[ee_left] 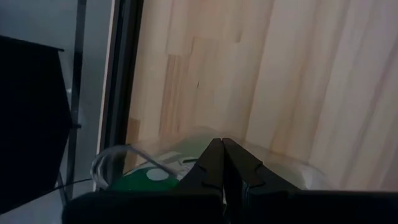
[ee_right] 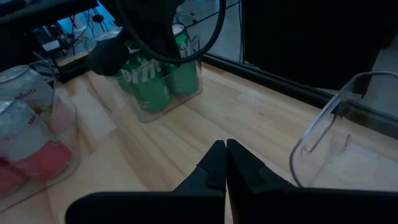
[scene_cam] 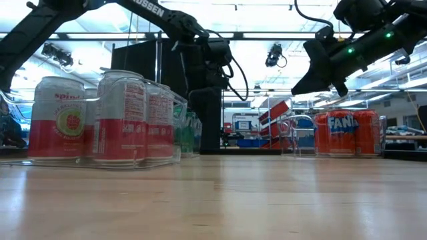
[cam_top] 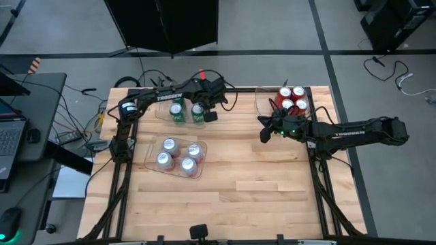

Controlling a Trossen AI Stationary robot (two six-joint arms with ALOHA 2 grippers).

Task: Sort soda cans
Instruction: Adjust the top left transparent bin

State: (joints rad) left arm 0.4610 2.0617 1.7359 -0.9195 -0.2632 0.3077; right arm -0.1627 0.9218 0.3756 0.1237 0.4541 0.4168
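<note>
Tabletop (cam_top: 238, 184): pale wood planks in a dark frame, carrying three clear trays with cans.
Red cans (cam_top: 292, 99): four, grouped in a clear tray (cam_top: 262, 95) at the far right corner of the tabletop; in the low view they read as orange-red cans with white lettering.
Green cans (cam_top: 187, 113): at least three in sight, in a second clear tray (cam_top: 162, 113) at the far edge, left of centre; the left arm partly covers this tray, so I cannot tell if more cans sit there.
White cans (cam_top: 177, 155): four, silver tops up, red band low on each, packed in a third clear tray (cam_top: 151, 155) left of centre, nearer the front than the green ones.
Left tool (cam_top: 210, 116): fingers pressed together, pinching nothing; it hangs at the right end of the green cans' tray, just beside a green can.
Right tool (cam_top: 264, 133): fingers pressed together, pinching nothing; it is raised above bare wood, just in front of the red cans' tray, pointing toward the middle of the tabletop.
Laptop (cam_top: 8, 136): on a dark side desk to the left.
</note>
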